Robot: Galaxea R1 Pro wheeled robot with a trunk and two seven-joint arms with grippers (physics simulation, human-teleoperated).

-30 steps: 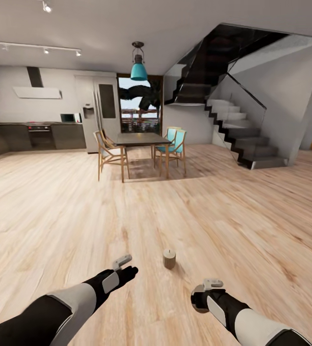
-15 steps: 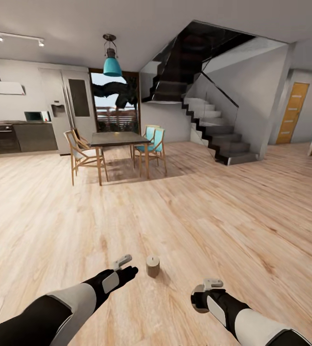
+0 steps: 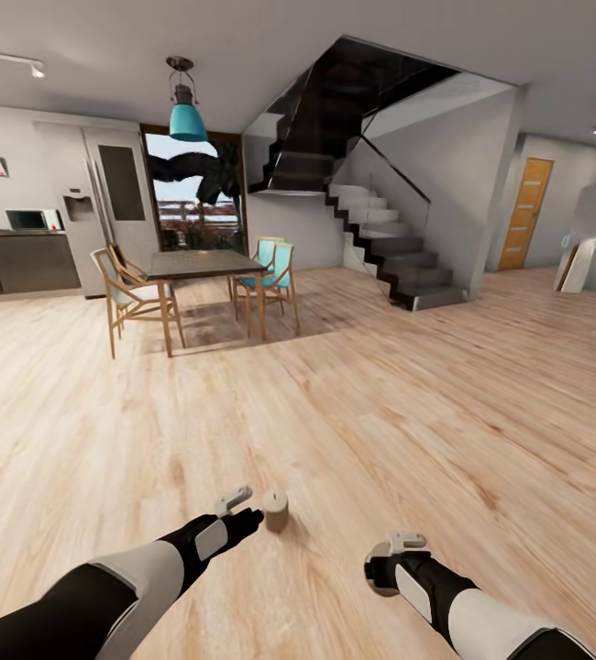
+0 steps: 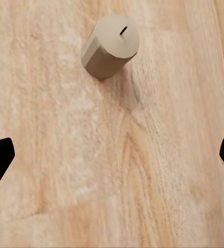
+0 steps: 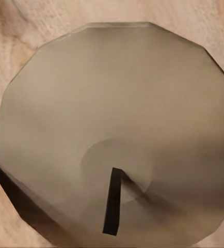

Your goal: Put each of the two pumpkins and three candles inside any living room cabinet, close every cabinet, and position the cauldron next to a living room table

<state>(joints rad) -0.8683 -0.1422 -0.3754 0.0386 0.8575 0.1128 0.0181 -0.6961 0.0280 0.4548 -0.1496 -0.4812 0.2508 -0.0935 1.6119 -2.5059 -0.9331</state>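
Left gripper [image 3: 243, 510], jaws apart, hung beside the floor candle [image 3: 275, 509]; right gripper [image 3: 391, 561] clamped another candle [image 5: 112, 134]. Centring over the wick would suit.

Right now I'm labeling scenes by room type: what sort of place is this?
Likely an open-plan home: a dining table with chairs, a staircase, and kitchen units on a wood floor.

Tan candle [image 3: 275, 509], black wick [image 5: 112, 201]
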